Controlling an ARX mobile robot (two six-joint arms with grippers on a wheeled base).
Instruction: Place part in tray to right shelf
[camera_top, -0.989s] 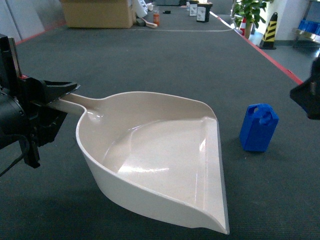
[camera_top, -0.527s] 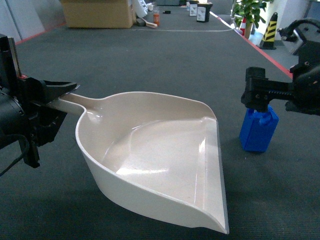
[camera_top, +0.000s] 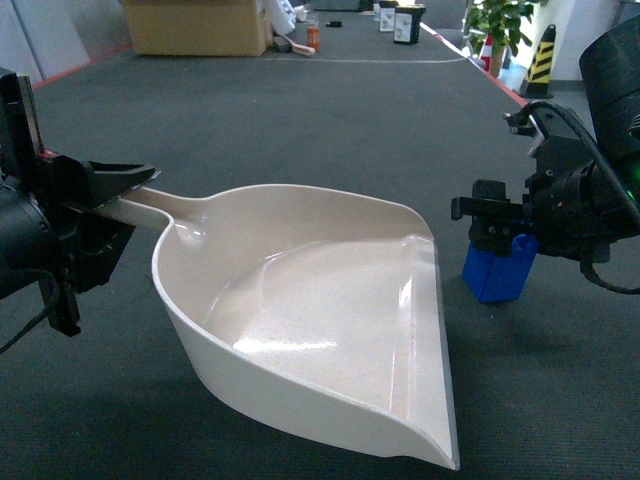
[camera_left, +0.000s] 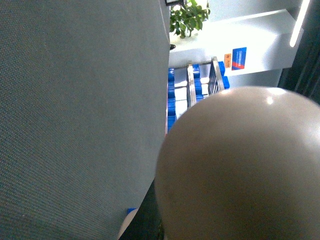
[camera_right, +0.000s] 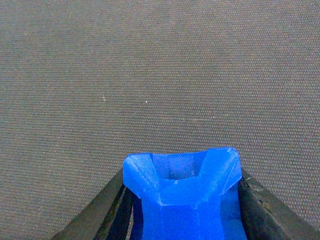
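Plastic is what I'm dealing with on both sides. The part (camera_top: 497, 270) is sitting just off the tray's (camera_top: 300, 300) flat front lip, on the dark carpeted surface (camera_top: 300, 130), and my right gripper (camera_top: 492, 238) is down over its upper half. In the right wrist view the blue block (camera_right: 185, 200) is filling the space between the two dark fingers (camera_right: 257, 205), which are pressing against its flanks, so I'm reading that pincer as clamped on the block; whether the base is clear of the carpet I cannot tell.

I'm judging the piece as a light, rigid moulding: it should not give under the pads, but its smooth faces may be slick and it could pivot if the squeeze is uneven. Gripping across the flat sides below the handle loop, as I am now, looks like the soundest hold, since the loop itself is narrow and offers little contact.

On the other side, my left gripper (camera_top: 115, 185) is closed around the tray's long handle, holding the scoop tilted with its lip low toward the block. The left wrist view is showing mostly the rounded cream back wall (camera_left: 240, 165), with the right shelf (camera_left: 200, 85) and its blue crates (camera_left: 172, 107) small in the distance. The scoop looks stiff but light, and held at the handle's far end it may sag or swing, so I'm planning to set the block in gently, well back from the lip.
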